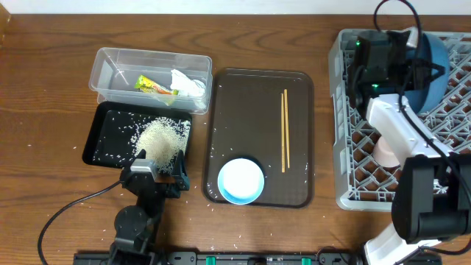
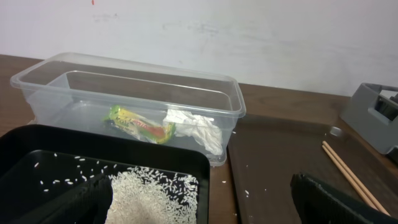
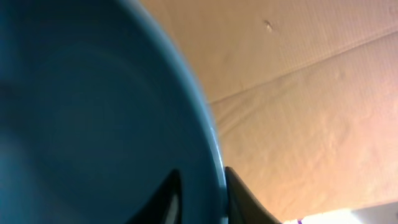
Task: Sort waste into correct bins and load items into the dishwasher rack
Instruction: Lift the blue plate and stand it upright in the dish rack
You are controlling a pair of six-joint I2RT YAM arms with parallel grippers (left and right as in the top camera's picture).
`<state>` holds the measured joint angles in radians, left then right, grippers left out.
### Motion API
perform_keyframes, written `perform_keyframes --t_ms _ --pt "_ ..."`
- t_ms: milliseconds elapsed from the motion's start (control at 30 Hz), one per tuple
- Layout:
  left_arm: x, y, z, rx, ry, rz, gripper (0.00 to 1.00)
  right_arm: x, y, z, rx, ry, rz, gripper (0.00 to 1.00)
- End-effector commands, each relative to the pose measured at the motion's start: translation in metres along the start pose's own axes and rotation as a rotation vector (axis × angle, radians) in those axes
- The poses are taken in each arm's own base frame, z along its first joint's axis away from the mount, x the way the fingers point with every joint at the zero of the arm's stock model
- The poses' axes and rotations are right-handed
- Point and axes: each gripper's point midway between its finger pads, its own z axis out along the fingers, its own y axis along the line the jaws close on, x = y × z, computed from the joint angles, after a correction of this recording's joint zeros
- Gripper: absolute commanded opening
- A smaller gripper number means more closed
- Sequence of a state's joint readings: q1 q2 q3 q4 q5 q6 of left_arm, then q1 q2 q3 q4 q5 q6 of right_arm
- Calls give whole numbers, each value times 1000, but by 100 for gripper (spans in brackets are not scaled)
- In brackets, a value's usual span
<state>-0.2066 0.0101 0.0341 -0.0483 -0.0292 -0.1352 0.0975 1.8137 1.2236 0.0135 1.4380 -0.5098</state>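
Note:
My right gripper (image 3: 202,190) is opening at the rim of the large blue plate (image 1: 429,59), which stands on edge at the back of the grey dishwasher rack (image 1: 344,125); the plate (image 3: 93,112) fills about the left half of the right wrist view. A pink cup (image 1: 385,151) sits in the rack. The clear tub (image 1: 118,62) holds the white tissue (image 1: 188,83) and the yellow-green wrapper (image 1: 151,86). The black tray (image 1: 99,136) holds a heap of rice (image 1: 160,138). My left gripper (image 2: 199,202) is open and empty at the tray's near edge. The light blue bowl (image 1: 241,180) and chopsticks (image 1: 285,129) lie on the brown tray (image 1: 243,96).
Loose rice grains lie scattered on the wooden table around the black tray and the brown tray. The right arm reaches over the rack's middle. The left arm's base and cable sit at the table's front edge.

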Motion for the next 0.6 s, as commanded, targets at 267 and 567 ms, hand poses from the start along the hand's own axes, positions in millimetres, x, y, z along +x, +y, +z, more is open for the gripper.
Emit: perform_keyframes --t_ms 267,567 --pt "18 4 2 -13 43 -5 94 -18 2 -13 -70 -71 15 77" --pt "18 4 2 -13 43 -5 94 -51 -29 -59 -280 -273 104 88"
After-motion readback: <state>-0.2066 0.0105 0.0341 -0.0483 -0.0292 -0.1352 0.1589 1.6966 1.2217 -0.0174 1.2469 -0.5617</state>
